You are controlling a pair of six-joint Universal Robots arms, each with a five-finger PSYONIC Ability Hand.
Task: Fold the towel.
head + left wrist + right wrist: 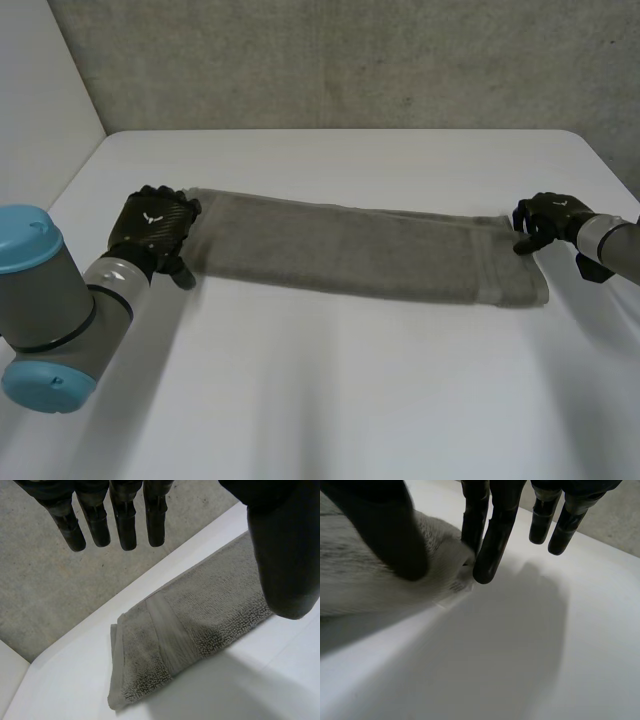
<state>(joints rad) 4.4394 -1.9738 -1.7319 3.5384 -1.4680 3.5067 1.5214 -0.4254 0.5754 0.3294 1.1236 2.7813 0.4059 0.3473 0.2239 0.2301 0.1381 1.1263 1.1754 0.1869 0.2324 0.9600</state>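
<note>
- Grey-brown terry towel (350, 250), doubled into a long narrow strip, lies flat across the white table (330, 400), reaching from one hand to the other.
- Handling, in our judgement: soft, limp and light. The thick pile should grip the fingers rather than slip. It will sag and drag if lifted by one end alone (no stiffness to carry a crease). Nothing about it is fragile.
- Best hold, as we judge it: the corners of the short ends, near the flat woven band (167, 630), where the hems look firmer.
- At the strip's left end is the left hand (150, 228). Its wrist view shows the fingers (125, 525) straight and set apart from the thumb, above the towel end and gripping nothing.
- At the far corner of the right end is the right hand (545, 220). Its thumb (390, 530) lies on top of the cloth and a fingertip is against the corner. The hand is still partly open, so we read a resting touch, not a pinch.
- Surface: smooth and matte, so the cloth should slide easily.
- Room: a rough grey wall (350, 60) stands close behind the table.
</note>
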